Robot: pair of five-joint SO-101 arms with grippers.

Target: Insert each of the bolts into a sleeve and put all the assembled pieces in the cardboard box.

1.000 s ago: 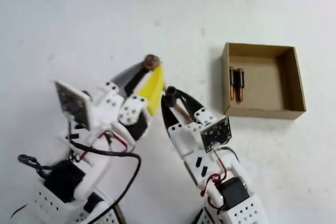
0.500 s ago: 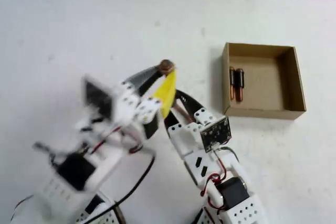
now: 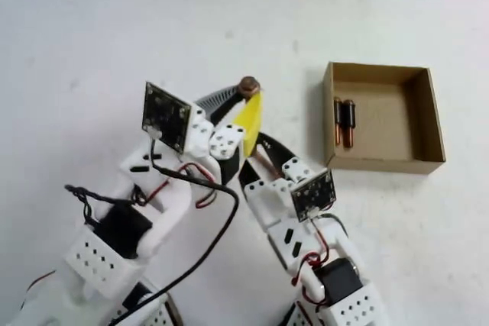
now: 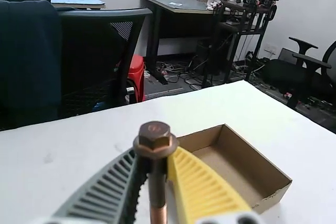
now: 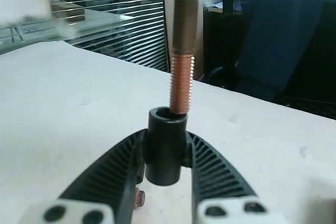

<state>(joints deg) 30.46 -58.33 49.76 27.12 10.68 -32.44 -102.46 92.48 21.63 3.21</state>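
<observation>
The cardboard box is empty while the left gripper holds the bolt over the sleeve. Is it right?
No. The cardboard box is not empty: the high view shows two assembled pieces inside. The left gripper holds the bolt over the sleeve.

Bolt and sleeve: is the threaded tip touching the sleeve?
Cannot tell. Right wrist view: bolt tip overlaps sleeve mouth, hiding contact or gap.

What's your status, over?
Left claw shut on bolt. Right claw shut on sleeve. Bolt tip at sleeve mouth. Cardboard box holds two assembled pieces.
</observation>
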